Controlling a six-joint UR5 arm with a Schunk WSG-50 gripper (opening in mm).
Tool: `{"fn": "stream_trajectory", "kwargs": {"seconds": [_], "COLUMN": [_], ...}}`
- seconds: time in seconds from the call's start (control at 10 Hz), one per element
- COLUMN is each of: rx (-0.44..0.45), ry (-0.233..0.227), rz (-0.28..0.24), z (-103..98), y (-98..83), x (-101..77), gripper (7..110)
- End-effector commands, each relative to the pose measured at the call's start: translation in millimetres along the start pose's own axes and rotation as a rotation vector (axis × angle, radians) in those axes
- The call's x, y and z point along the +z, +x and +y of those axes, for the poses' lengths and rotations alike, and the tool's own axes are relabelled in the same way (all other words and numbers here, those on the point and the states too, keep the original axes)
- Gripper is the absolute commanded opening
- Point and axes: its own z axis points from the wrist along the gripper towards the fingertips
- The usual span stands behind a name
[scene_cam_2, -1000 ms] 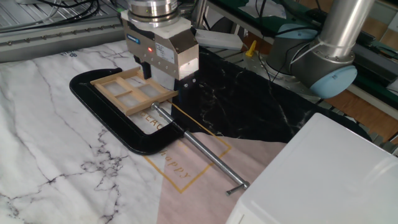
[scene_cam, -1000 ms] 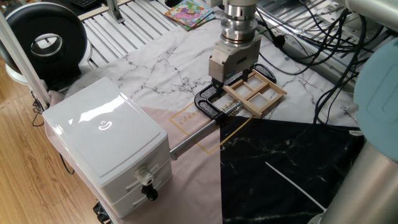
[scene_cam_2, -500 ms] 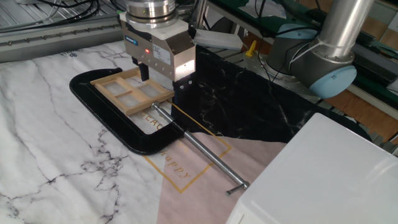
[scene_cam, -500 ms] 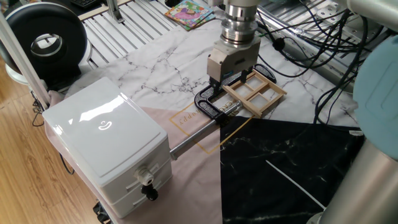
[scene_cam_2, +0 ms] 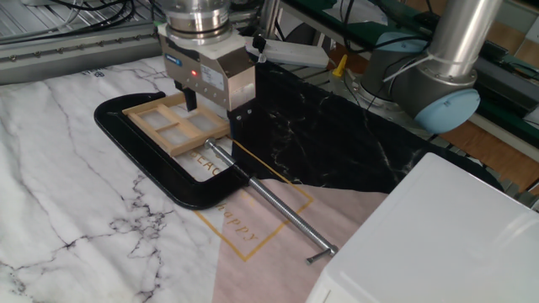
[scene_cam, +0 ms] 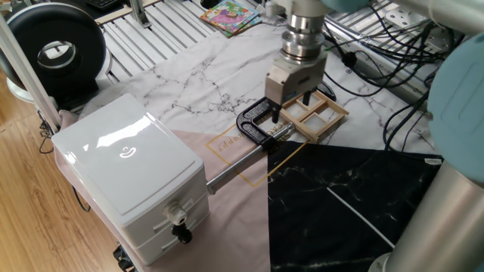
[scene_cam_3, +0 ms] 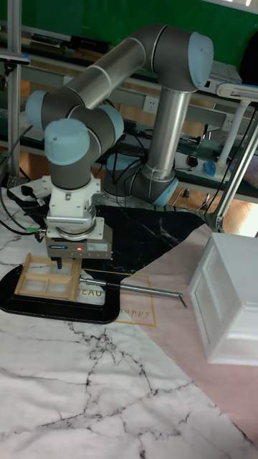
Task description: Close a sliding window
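1. One thing matters here: the sliding window (scene_cam_2: 178, 124), a light tan wooden four-pane sash in a black rounded-rectangle frame, lies flat on the marble-print mat (scene_cam_2: 59, 202) near its far edge. The sash sits toward one end of the frame; the other end shows open mat inside the black loop.
2. The two-finger gripper (scene_cam: 291, 106) is over the sash edge nearest the open end. The fingers (scene_cam: 275, 110) are spread, tips a little above the sash, clamped on nothing. In the tall fixed view the tips reach down toward the sash, not yet touching it.
3. Risk: a finger riding over the low sash rail instead of pushing it, if the tips are too high.
4. Risk: the whole frame skating on the mat rather than the sash sliding, if the track binds. Nothing visible anchors the frame.
5. Risk: an off-centre push could cock the sash and jam it.
6. A thin metal rod (scene_cam_2: 269, 201) runs from the frame toward the white plastic drawer box (scene_cam: 128, 177); it lies in line with the open end.
7. Room: bare mat alongside the frame's long side; cables (scene_cam: 378, 45) sit beyond the mat's far edge.
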Motion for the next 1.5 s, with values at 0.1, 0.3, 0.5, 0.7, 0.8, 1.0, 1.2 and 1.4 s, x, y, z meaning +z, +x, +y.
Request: {"fn": "stream_trajectory", "kwargs": {"seconds": [0.1,0.3,0.5,0.7,0.8,1.0,1.2,1.4], "rx": [-0.011,-0.047,-0.035,-0.023,-0.023,-0.019,-0.018,-0.032], "ry": [-0.028,-0.056,-0.059,-0.059,-0.065,-0.067,-0.071,-0.085], "rz": [-0.016,-0.024,-0.017,-0.002,0.002,0.021,0.024,0.020], "z": [-12,-5,-4,-8,-9,-12,-13,-14], "y": [5.4,3.9,5.6,11.2,14.3,21.5,23.0,21.6], "x": [12.6,13.0,13.7,15.5,16.6,18.5,20.1,25.6], "gripper": [44,44,66,66,66,66,66,66]}}
